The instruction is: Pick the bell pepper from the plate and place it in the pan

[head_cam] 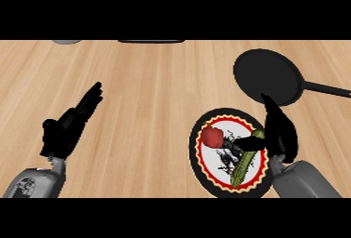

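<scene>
The pepper [211, 136], small and red, lies on the upper left part of the plate [205, 174], a round white plate with a black rim and a red zigzag border. A long green vegetable [247, 160] lies slantwise across the plate's right half. The pepper is not yet lifted.

The right hand [277, 130] stands over the plate's right edge, fingers long and pointing up the view toward the pan, thumb reaching left across the plate toward the pepper. The fingers look straight and released; nothing is held. The thumb tip ends near the pepper, just to its right, and whether it touches cannot be told. Judging by this stance, the hand is set beside the pepper to close on it from the right.

The pan [267, 76], black and round, sits just above the plate, its handle running off to the right. Being so near, it should ask only a short carry up the view.

The left hand [68, 128] rests open at the view's left, well apart from the plate, fingers straight and pointing up.

The surface [151, 93] is pale wood with grain running up and down the view. At its far edge show parts of a grey object [66, 42] and a dark object [151, 41], too cropped to name.
</scene>
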Robot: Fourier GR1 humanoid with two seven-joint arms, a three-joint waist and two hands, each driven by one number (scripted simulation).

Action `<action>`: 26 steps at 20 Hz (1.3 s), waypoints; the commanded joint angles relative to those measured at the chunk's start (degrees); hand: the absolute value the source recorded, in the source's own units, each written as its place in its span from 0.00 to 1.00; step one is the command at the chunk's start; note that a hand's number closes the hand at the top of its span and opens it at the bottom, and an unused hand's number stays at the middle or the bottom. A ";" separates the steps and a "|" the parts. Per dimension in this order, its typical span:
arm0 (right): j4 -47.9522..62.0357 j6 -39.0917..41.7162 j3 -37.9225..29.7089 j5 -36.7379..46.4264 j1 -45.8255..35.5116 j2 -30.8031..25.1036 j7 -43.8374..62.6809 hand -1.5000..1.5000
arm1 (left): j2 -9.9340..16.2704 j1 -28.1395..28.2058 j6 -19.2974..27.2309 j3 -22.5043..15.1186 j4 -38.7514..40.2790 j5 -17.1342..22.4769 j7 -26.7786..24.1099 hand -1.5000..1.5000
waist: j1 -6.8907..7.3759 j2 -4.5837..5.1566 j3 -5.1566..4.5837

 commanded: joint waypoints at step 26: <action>17.04 41.18 3.79 -15.73 -25.12 14.95 36.50 0.00 | -2.31 1.91 -0.08 -0.08 0.93 -1.81 -0.98 0.50 | -0.86 -0.19 0.06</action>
